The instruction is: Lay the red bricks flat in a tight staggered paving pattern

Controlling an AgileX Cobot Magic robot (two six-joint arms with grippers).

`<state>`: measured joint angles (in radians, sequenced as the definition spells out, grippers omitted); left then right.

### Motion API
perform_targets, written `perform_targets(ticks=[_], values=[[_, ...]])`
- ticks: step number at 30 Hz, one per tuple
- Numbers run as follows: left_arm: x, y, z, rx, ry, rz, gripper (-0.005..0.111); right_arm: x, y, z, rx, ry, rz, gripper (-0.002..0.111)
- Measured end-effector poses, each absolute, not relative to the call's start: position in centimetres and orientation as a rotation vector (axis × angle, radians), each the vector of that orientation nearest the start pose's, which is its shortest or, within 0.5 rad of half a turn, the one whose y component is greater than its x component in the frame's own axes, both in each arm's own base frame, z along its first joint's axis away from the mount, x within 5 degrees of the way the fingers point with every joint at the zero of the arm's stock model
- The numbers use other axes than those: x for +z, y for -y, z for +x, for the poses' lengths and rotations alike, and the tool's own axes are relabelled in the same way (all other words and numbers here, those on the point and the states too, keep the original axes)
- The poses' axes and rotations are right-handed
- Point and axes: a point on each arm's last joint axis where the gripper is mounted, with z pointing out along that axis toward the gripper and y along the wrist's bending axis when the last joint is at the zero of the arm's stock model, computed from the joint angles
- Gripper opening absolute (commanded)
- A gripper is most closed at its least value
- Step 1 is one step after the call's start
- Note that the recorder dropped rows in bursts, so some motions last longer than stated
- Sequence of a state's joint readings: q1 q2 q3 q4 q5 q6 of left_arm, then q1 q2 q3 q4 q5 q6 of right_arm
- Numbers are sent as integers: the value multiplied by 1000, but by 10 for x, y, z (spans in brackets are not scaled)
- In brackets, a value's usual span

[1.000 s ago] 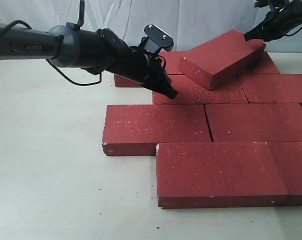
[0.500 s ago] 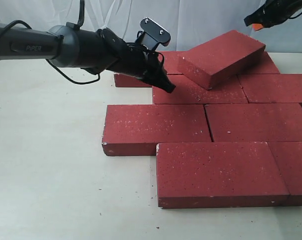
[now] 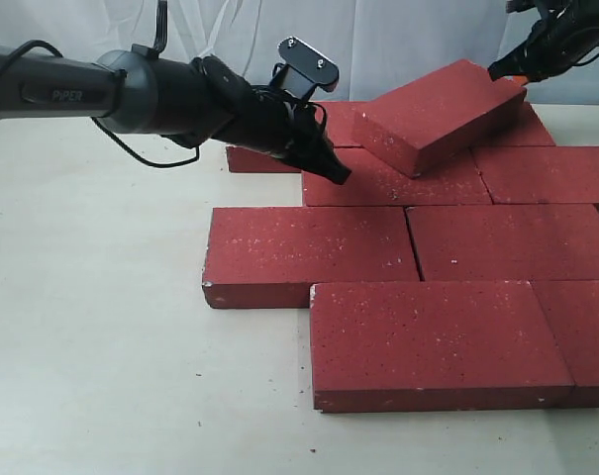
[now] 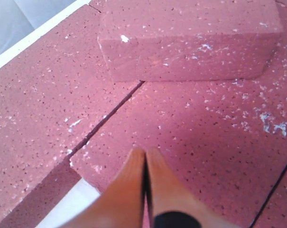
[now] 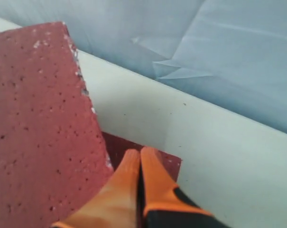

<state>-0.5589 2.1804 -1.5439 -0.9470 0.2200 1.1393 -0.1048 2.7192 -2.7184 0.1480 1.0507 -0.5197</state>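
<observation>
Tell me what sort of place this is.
Probably an indoor robotics test bench, not a building site: a white fabric backdrop hangs behind a pale tabletop, where a black robot arm marked PIPER reaches over the red bricks.

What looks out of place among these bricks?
One brick at the back sits tilted on top of the flat bricks, skewed across their joints, instead of lying level in the pattern.

A pale cream tabletop (image 3: 81,346) is shown, matte and dotted with a few small dark crumbs. Behind it, a white fabric backdrop (image 3: 408,40) is hung in soft folds. The scene is lit evenly, with faint shadows.
</observation>
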Motion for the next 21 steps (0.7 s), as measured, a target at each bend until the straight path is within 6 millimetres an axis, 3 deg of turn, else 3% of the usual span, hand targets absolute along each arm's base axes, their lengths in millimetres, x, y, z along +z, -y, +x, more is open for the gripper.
perform_targets(ticks=[10, 15, 21], values=[[164, 272, 406, -378, -2060, 925, 0, 191, 32, 559, 170, -2497, -587, -1], [164, 261, 414, -363, -2071, 895, 0, 206, 26, 556, 242, -2458, -592, -1], [162, 246, 419, -426, -2138, 851, 0, 219, 30, 553, 178, -2463, -567, -1]])
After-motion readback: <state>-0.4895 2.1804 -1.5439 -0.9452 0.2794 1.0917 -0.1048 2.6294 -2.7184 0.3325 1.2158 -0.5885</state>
